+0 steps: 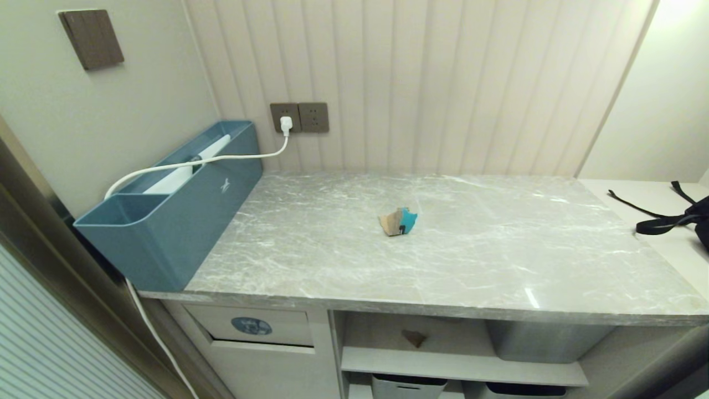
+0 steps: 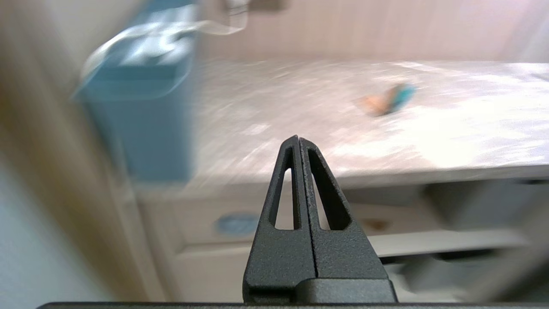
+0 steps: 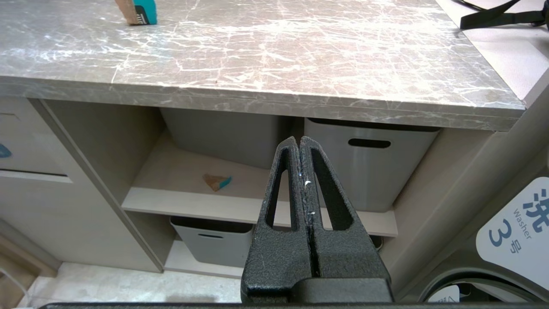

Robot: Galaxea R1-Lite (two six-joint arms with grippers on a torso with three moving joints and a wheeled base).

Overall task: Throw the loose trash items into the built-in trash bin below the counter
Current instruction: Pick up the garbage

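One torn cardboard scrap (image 1: 398, 221), brown with a turquoise face, lies near the middle of the grey marble counter (image 1: 498, 266), well apart from every edge and closer to the back wall than to the front edge. A second, smaller scrap, a flat triangle (image 3: 217, 182), rests on the open shelf (image 3: 180, 189) under the counter, toward that shelf's front edge, beside a grey storage bin (image 3: 369, 167) with a slot handle. The trash bin flap (image 1: 252, 326) with its round blue sticker sits in the cabinet front below the counter's front left corner, and it is closed. A large teal-blue box (image 1: 177, 216) stands along the counter's left edge, with a white cable (image 1: 221, 159) running from it to a wall socket (image 1: 286, 117). A black strap (image 1: 664, 221) lies on the white surface past the counter's right edge. The left gripper (image 2: 299, 138) is in front of the counter's front edge, its jaws pressed together on nothing. The right gripper (image 3: 299, 139) hangs lower, before the open shelves, jaws likewise pressed together and empty.
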